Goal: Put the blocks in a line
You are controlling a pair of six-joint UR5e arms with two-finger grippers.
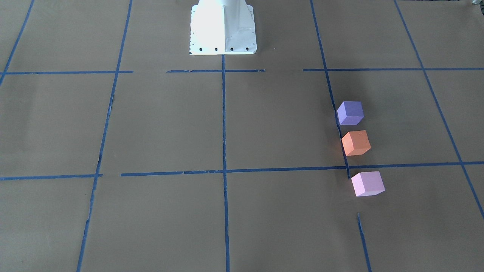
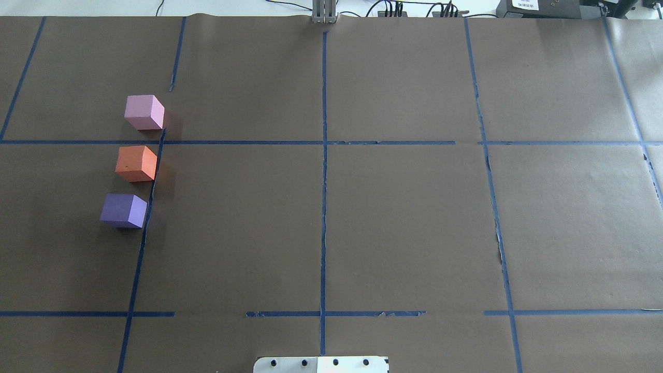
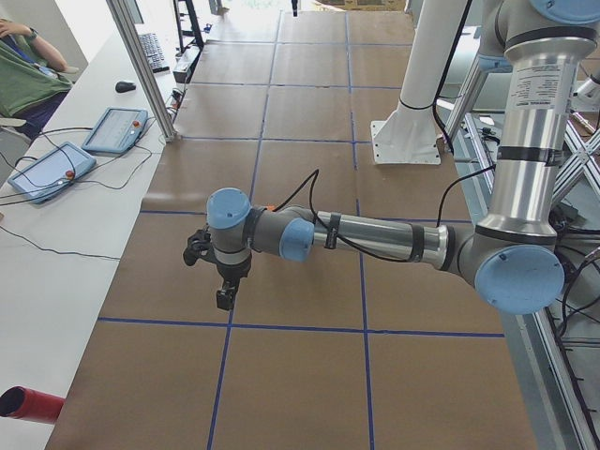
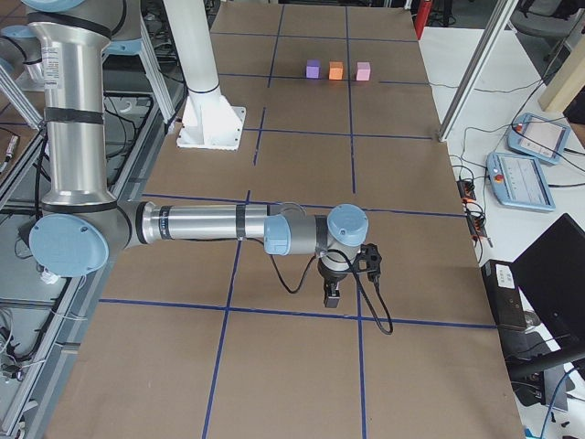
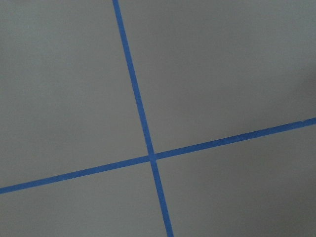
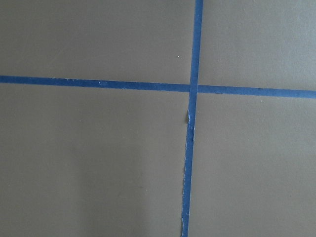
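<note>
Three blocks stand in one row on the robot's left part of the brown surface (image 2: 404, 223), beside a blue tape line (image 2: 150, 197). The purple block (image 2: 123, 210) is nearest the white robot base (image 2: 321, 364). The orange block (image 2: 136, 163) is in the middle and the pink block (image 2: 144, 112) is farthest, with small gaps between them.

The overhead and front views show no arm. Only the side views show the left hand (image 3: 223, 286) and the right hand (image 4: 333, 294), which seem to hang well above the surface. I cannot tell if either is open or closed.
</note>
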